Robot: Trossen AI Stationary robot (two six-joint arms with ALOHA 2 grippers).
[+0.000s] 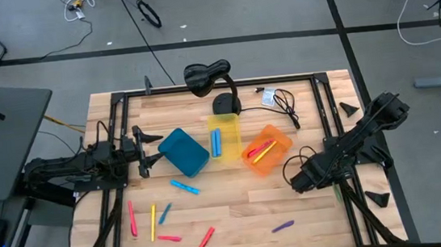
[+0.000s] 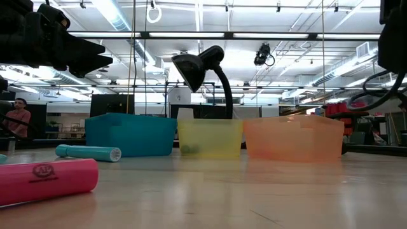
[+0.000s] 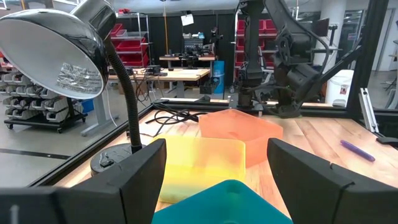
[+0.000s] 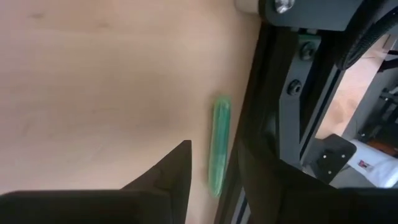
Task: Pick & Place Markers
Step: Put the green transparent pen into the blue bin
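Fingers (image 4: 186, 163) of the right gripper stand apart beside a blurred green marker (image 4: 219, 144), partly hidden

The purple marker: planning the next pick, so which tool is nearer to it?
Right. The right tool sits just beyond the purple marker, while the left tool is across the table by the blue bin.

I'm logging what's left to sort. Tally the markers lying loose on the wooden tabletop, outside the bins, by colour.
Short thin red-pink markers: 3
Short thin blue markers: 2
Short thin yellow marker: 1
Short thin purple marker: 1
Short thin green marker: 1
Total: 8
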